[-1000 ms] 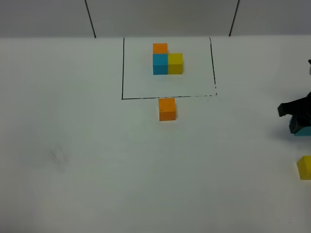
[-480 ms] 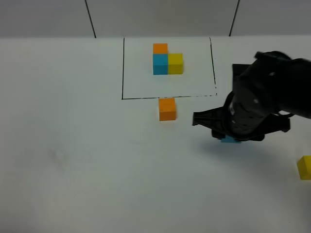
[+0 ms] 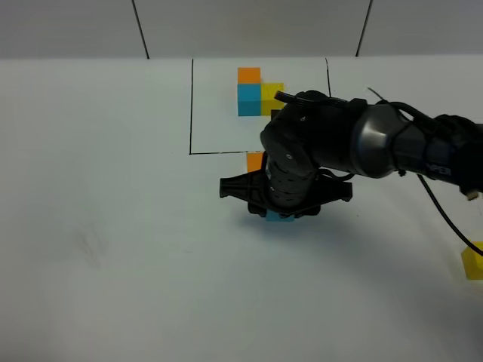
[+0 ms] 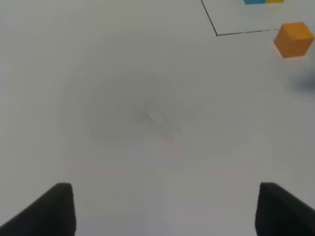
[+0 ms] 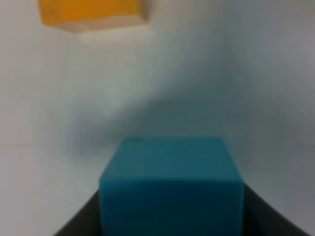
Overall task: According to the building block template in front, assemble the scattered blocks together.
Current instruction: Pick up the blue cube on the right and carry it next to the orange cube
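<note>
The left gripper [image 4: 165, 211] is shown only by its own wrist camera. Its two dark fingertips are spread wide apart over the white table [image 3: 113, 226], and no block is held.

Toward the middle of the table's far side, the building block template [image 3: 249, 94] is found. It is a rectangle drawn in black line with a joined cluster inside: orange on the far side, blue in front of it, and yellow beside the blue. The yellow part is partly covered by the right arm [image 3: 392, 143] in the high view.

Just outside the rectangle's near line the loose orange cube [image 4: 294, 39] is set. Only a sliver of it is seen in the high view, the rest being hidden behind the arm.

The right gripper [image 3: 279, 205] has been reached across the middle and is clamped on the blue cube [image 5: 171, 187], with dark fingers pressed against the cube's two sides. The blue cube is held just on the near side of the orange cube, with a gap of table visible between them. Whether it rests on the surface cannot be told.

At the far right edge the yellow cube [image 3: 473, 264] lies alone — well apart from the others.
</note>
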